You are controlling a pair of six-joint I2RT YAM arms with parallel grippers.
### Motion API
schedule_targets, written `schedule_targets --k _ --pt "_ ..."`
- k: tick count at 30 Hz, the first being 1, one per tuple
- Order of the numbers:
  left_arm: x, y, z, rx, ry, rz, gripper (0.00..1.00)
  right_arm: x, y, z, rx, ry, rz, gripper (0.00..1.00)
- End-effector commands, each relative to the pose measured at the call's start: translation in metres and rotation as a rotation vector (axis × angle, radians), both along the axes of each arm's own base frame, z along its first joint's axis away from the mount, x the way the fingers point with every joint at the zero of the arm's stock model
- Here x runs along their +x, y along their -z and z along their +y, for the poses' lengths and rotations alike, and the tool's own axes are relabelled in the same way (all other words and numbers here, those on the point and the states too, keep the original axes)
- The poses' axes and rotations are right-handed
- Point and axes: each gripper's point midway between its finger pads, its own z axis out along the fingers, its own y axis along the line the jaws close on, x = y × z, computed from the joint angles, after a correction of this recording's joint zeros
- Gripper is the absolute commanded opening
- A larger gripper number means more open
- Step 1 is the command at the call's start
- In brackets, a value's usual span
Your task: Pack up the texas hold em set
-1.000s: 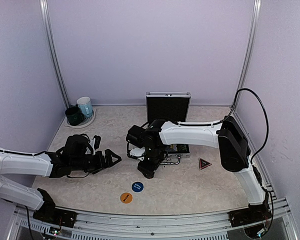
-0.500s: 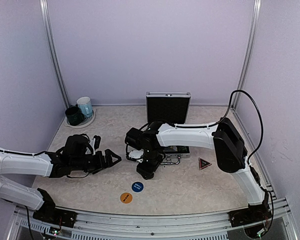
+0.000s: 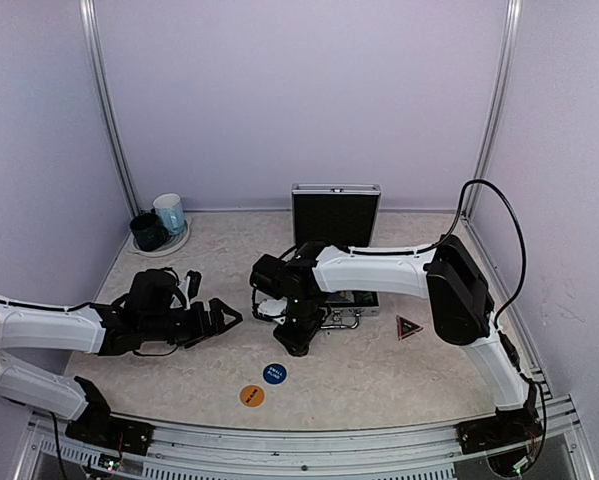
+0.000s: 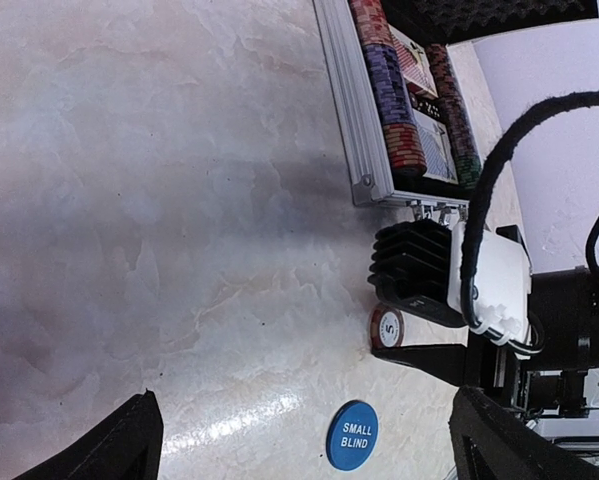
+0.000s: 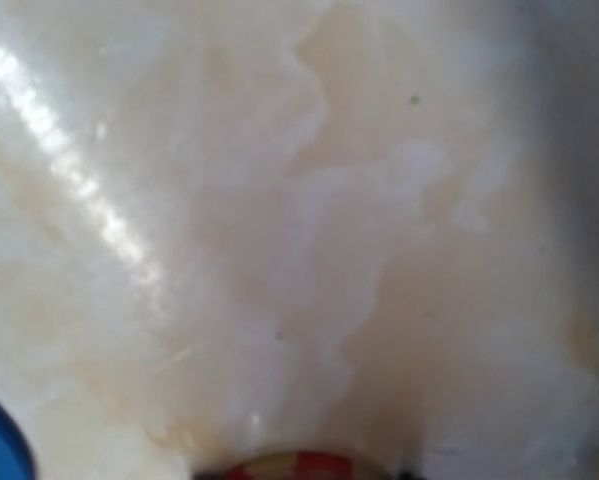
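Two arms over the table, one loose chip at the right tool

We found the left gripper (image 3: 221, 321) released, its jaws spread wide, at centre left of the top view. The right gripper (image 3: 297, 347) pointed down at frame centre, its tips at a red-and-white chip (image 4: 386, 328) on the table (image 3: 379, 372). We could not tell whether its jaws were clenched on that chip. The silver case (image 3: 336, 213) stood open just above the right gripper, with its lid upright. It held chip stacks (image 4: 389, 90) and card decks (image 4: 439, 152). The blue button (image 3: 274, 373) and orange button (image 3: 251, 396) lay below the right gripper. The triangular marker (image 3: 409, 327) lay right of the case.
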Motion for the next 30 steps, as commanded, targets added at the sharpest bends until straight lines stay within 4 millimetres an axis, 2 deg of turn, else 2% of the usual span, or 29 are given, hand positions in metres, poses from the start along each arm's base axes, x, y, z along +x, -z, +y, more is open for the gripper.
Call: schedule_targets --k 1,10,12,17,20,25,30 --pt "-0.001 -0.002 0.000 0.002 0.009 -0.012 0.99 -0.004 -0.007 0.002 0.014 -0.001 0.011 0.35" --pt "-0.002 -0.002 -0.001 -0.001 0.011 -0.009 0.99 0.001 -0.037 0.011 0.074 0.001 -0.026 0.35" --pt "-0.002 -0.003 -0.001 -0.002 0.011 -0.009 0.99 0.000 -0.035 0.008 0.062 0.000 -0.019 0.38" --pt "-0.001 -0.005 -0.002 -0.003 0.012 -0.014 0.99 -0.007 -0.016 -0.005 0.001 -0.011 0.011 0.57" --pt "-0.001 -0.004 -0.001 -0.001 0.011 -0.011 0.99 -0.012 -0.007 -0.010 -0.018 -0.013 0.030 0.64" --pt "-0.001 -0.002 -0.001 0.005 0.009 -0.009 0.99 -0.013 0.002 -0.017 -0.047 -0.011 0.028 0.65" --pt "-0.001 -0.002 -0.001 0.005 0.008 -0.009 0.99 -0.014 0.012 -0.020 -0.064 -0.015 0.036 0.56"
